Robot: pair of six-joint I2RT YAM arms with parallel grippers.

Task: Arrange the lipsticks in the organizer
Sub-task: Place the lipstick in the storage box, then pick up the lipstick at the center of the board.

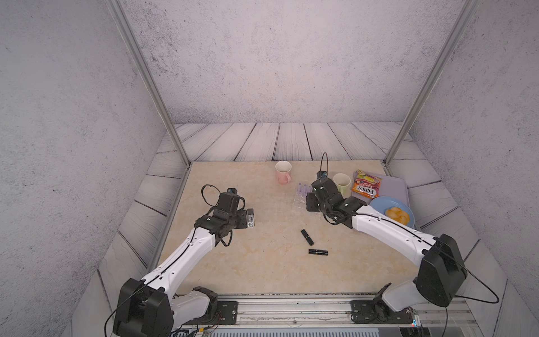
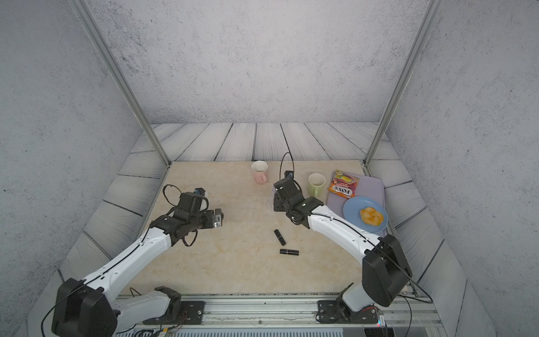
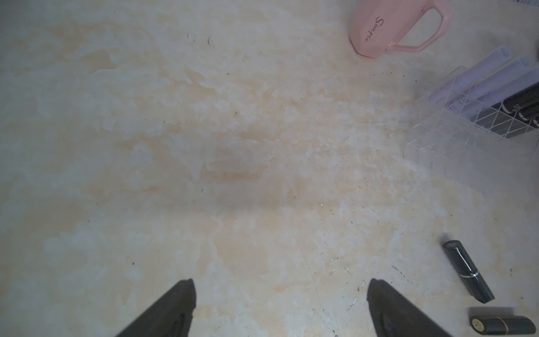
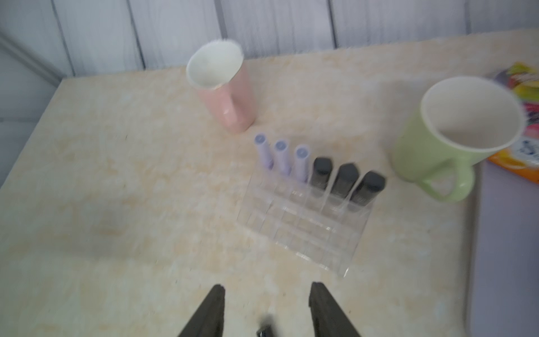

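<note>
Six lipsticks [image 4: 320,172] stand upright in the far row of the organizer [image 4: 306,233]: three lilac lipsticks [image 4: 281,156] side by side, then three black lipsticks [image 4: 345,181]. In both top views the organizer sits right of the frame's middle, largely hidden by the right arm, below the pink mug [image 1: 283,172] and left of the green mug [image 1: 341,182].

Two more black ones lie flat on the surface [image 1: 248,262], lower in the frame: a slanted lipstick [image 1: 307,237] and, near it but apart, a level lipstick [image 1: 318,252].

The right hand [image 4: 267,287] hangs close by the organizer's nearer side, fingers partly apart and gripping nothing; its wrist view is blurred. The left hand [image 3: 281,284] hovers over bare surface left of centre, fingers spread wide and empty.
</note>
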